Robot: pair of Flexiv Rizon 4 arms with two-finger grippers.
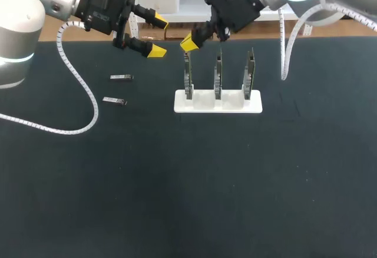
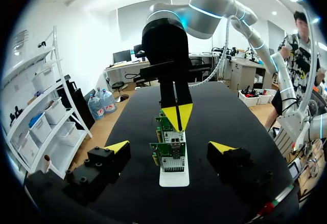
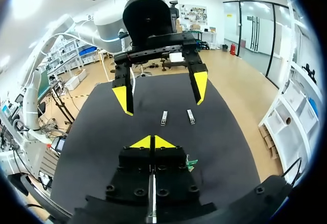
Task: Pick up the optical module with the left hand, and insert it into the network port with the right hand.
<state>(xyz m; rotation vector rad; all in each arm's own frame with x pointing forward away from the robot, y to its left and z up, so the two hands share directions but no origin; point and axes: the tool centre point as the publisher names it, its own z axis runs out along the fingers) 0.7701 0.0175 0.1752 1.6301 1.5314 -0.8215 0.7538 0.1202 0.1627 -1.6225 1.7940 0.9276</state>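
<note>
Two small silver optical modules (image 1: 121, 77) (image 1: 115, 101) lie flat on the black table, left of the white stand (image 1: 235, 106); the right wrist view shows them (image 3: 164, 117) (image 3: 190, 116) ahead of its fingers. Three upright circuit boards (image 1: 218, 75) with network ports stand in the stand (image 2: 173, 179). My left gripper (image 1: 158, 35) hovers open and empty up and to the left of the stand, facing the boards (image 2: 171, 155). My right gripper (image 1: 189, 43) is shut, its yellow tips pressed together just above the leftmost board (image 1: 188, 76), with nothing visible between them.
The black table mat (image 1: 188, 181) stretches wide in front of the stand. A white coiled cable (image 1: 76, 87) from my left arm trails over the table's left side near the modules. Another cable (image 1: 287, 46) hangs from my right arm.
</note>
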